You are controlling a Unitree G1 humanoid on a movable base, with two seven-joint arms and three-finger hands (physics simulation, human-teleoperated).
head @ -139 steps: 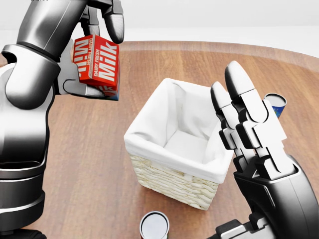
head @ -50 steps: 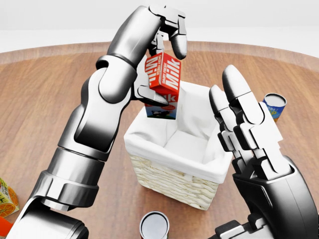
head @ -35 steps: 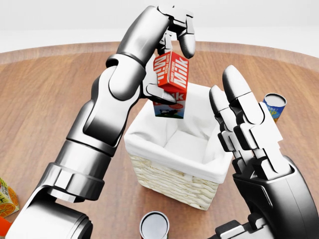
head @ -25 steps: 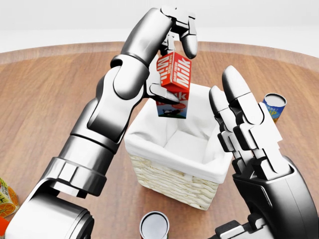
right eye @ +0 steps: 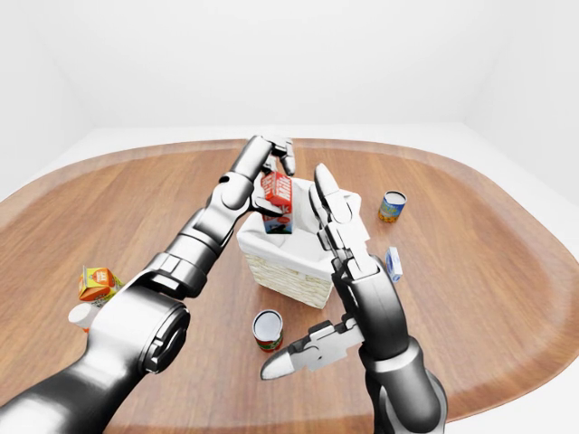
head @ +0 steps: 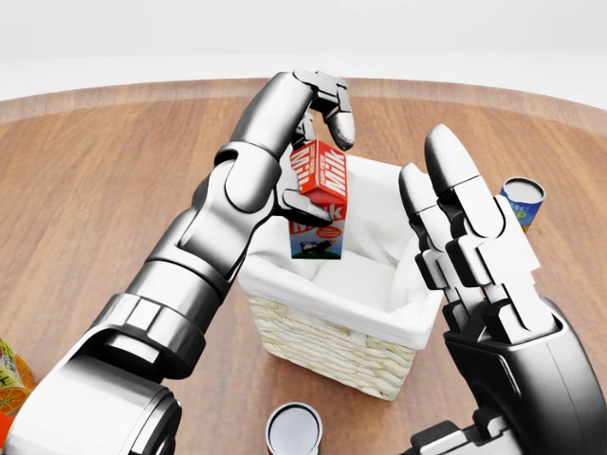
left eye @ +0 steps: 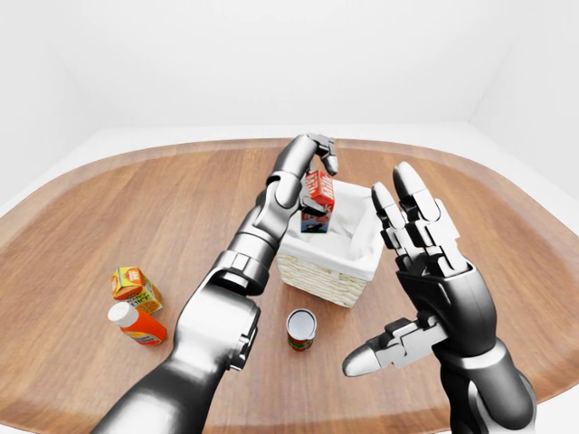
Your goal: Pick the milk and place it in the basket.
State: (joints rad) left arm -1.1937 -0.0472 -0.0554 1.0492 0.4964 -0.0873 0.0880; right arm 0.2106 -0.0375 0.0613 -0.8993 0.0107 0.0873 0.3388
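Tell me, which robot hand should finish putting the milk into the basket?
The left robot hand: its fingers already grip the milk right over the basket. The right robot hand is open and empty beside it.

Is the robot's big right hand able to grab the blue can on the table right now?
Probably yes: the right hand is open and empty, and the blue can stands alone on the table, nothing between them.

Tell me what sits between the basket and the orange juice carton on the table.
In the left-eye view, only the left arm crosses between basket and orange juice carton; otherwise bare wood.
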